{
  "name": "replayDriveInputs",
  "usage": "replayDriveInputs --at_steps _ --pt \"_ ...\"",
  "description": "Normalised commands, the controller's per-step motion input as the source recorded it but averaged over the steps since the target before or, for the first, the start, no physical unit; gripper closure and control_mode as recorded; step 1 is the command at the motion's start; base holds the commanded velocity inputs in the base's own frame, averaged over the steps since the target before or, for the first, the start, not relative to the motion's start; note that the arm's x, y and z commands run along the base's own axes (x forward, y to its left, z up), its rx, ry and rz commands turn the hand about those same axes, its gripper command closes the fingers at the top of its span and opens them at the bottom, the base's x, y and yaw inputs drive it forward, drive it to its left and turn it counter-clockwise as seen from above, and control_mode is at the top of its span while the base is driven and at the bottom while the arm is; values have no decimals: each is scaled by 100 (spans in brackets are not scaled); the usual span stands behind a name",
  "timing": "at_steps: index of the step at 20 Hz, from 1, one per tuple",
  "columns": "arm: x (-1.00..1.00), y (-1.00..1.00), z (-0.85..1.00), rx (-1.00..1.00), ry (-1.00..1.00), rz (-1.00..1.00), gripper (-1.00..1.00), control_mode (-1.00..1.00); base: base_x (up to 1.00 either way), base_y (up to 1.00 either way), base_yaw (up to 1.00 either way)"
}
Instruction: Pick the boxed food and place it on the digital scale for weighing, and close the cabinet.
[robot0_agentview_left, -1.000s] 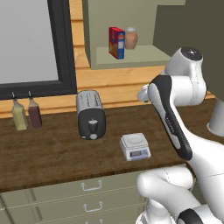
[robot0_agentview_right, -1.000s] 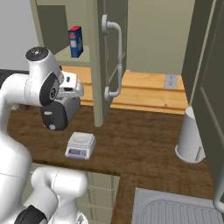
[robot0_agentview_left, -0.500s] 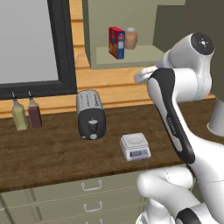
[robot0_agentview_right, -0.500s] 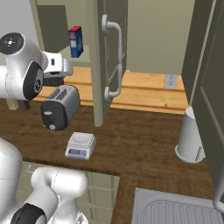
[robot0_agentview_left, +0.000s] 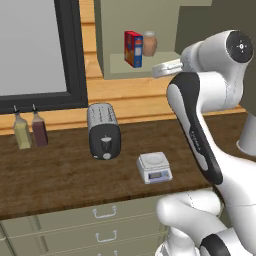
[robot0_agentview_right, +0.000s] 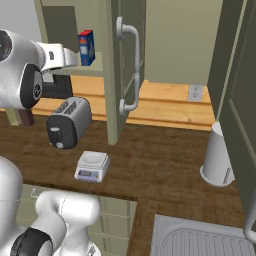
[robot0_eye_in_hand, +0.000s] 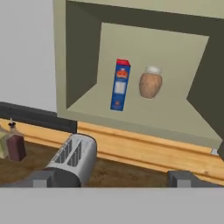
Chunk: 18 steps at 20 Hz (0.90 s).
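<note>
The boxed food (robot0_eye_in_hand: 120, 85) is a red carton with a blue side, standing upright on the shelf of the olive cabinet (robot0_eye_in_hand: 144, 114), left of a brown jar (robot0_eye_in_hand: 150, 82). The left base view has the same carton (robot0_agentview_left: 133, 48), and it appears in the right base view (robot0_agentview_right: 86, 47) too. My gripper (robot0_eye_in_hand: 113, 179) is open and empty, in front of the shelf and slightly below it, apart from the carton. My hand (robot0_agentview_left: 161, 70) hangs by the shelf's front edge. The cabinet door (robot0_agentview_right: 117, 75) stands open. On the counter sits the white digital scale (robot0_agentview_left: 154, 167), bare.
A silver toaster (robot0_agentview_left: 104, 131) stands left of the scale, with two bottles (robot0_agentview_left: 30, 131) further left by the wall. A white canister (robot0_agentview_right: 218, 157) is on the counter at right, near a sink (robot0_agentview_right: 200, 240). Olive drawers (robot0_agentview_left: 105, 220) run below the counter.
The arm has lifted, carrying my hand up from above the counter to the level of the cabinet shelf. The jaws have stayed wide. The carton, scale and door have not moved.
</note>
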Motion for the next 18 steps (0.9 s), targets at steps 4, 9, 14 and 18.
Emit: replayDriveInputs --at_steps 4,9,14,18 --pt "16 0 5 7 -14 1 -100 -100 0 0 0" --pt "33 0 0 6 -6 0 -100 -100 0 0 0" --pt "42 0 0 0 0 0 -100 -100 0 0 0" --pt "41 0 1 0 0 0 -100 -100 0 0 0"
